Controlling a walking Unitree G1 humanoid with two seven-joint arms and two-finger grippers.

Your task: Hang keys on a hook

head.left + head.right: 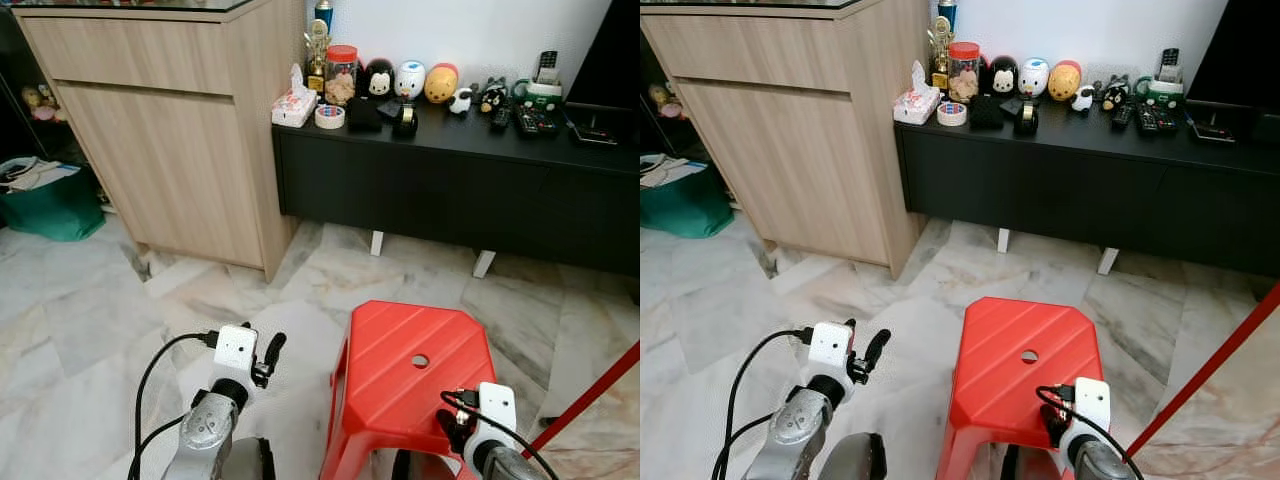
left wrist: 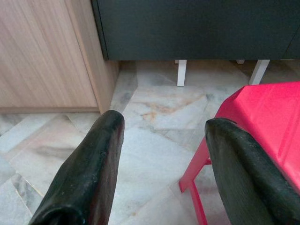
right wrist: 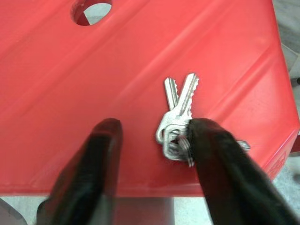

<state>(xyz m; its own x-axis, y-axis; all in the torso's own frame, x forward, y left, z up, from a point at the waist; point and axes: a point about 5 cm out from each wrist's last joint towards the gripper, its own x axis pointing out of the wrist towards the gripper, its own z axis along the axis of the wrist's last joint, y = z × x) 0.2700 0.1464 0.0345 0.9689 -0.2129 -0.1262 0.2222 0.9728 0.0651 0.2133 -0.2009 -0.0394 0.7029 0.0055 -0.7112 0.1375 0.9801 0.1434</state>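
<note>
Silver keys (image 3: 177, 123) near stool (image 3: 140, 70) edge

In the right wrist view, one finger (image 3: 225, 173) of the right gripper (image 3: 150, 154) covers part of the keys' (image 3: 176, 117) ring, and the other finger is blurred. The red stool (image 1: 410, 375) is cut off by the bottom edge in both eye views. The small items on the black worktop (image 1: 480, 140) include a tissue box, a roll of tape, figurines and remotes.

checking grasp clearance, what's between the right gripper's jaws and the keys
Nothing: in the right wrist view the right gripper stands open, one finger touching the keys on the red stool.
</note>
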